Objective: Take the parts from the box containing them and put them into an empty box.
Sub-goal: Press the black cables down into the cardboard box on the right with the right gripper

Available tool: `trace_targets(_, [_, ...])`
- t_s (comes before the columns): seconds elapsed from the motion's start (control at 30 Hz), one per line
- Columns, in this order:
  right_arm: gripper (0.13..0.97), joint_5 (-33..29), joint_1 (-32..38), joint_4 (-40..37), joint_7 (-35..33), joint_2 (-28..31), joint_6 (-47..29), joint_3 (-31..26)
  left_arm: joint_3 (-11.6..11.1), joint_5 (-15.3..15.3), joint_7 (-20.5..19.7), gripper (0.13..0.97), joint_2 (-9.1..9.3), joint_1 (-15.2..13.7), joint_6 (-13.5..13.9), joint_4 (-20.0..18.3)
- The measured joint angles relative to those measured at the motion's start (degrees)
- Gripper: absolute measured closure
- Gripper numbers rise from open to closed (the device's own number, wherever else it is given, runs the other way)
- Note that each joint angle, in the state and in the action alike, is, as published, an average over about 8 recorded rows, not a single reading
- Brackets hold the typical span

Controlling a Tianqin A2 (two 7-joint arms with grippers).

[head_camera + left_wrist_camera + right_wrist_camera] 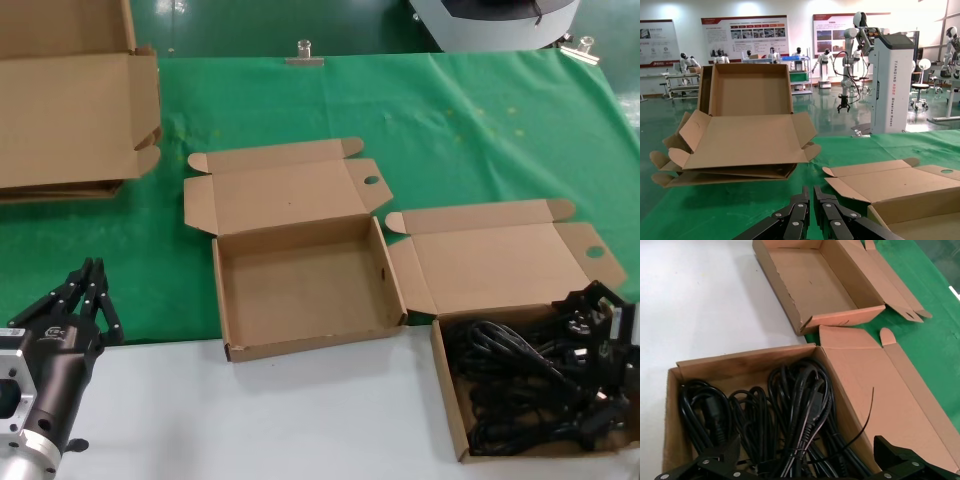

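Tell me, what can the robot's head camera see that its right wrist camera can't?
Only the head view shows the left end effector, shut, waiting raised at the robot's left, and the flat cardboard sheets. The right wrist view shows the right end effector open, straddling the black power cords. Both show the cords, their box and the empty box.

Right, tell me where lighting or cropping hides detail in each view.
Head view: even light; black power cords merge into one dark mass, right gripper cropped at the edge. Left wrist view: shiny hall floor reflects light. Right wrist view: white tabletop looks washed out.
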Motion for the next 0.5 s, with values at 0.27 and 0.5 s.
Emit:
trace_targets(0.27, [0.187,-0.37,0.49,-2.02,-1.79,-0.9,0.76,0.18,0.0,0.0,0.0,0.925,0.0,0.0,0.0,0.0])
trace_targets(0.5, [0.262,-0.45,0.66,-3.21,-2.75,-1.53,1.1,0.24,0.0,0.01,0.0,0.925,0.0,0.0,0.0,0.0])
